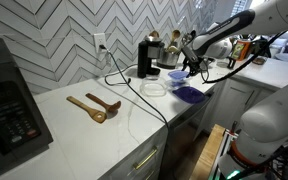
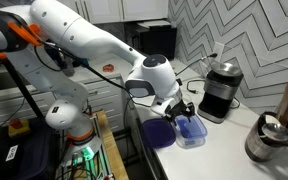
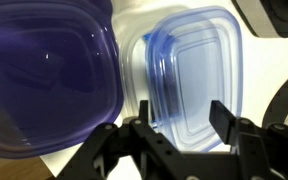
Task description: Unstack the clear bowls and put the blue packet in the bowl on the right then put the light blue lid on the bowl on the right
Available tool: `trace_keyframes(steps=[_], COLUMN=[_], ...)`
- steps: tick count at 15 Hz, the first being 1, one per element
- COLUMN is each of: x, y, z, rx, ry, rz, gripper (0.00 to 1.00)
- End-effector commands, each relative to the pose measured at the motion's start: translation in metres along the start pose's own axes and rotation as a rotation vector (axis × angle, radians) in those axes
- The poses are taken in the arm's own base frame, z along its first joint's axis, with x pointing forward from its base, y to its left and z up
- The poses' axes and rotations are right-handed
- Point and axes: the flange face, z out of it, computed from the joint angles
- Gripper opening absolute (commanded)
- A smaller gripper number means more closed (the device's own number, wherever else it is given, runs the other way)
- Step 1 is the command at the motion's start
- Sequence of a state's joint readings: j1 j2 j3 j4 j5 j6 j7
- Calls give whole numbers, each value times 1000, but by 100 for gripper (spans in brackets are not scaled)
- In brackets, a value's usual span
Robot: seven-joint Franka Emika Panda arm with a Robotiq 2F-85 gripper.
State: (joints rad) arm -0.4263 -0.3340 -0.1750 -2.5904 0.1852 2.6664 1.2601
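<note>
The hand (image 3: 182, 118) hangs released, fingers spread with nothing between them. The light blue lid (image 3: 194, 70) lies flat at its 12 o'clock, near the edge of the counter (image 1: 84, 125). A dark purple lid (image 3: 44, 80) sits just beside it at 9 o'clock.

Dark purple flat thing (image 3: 44, 80) cut off at left edge, light blue lid (image 2: 191, 135) large, blurred
</note>
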Motion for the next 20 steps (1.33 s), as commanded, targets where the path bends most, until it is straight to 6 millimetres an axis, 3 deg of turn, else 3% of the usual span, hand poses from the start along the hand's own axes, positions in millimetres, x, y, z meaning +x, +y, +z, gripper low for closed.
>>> trace_keyframes(steps=[1,6,12,20], x=[1,0,5,10], y=[1,1,-2,-2], z=[-14,-15,-3,18], rx=[-7,-109,-290,-327], ry=[-6,-52,-46,13], rz=[-8,-53,-144,-281], gripper=[97,100,100,100])
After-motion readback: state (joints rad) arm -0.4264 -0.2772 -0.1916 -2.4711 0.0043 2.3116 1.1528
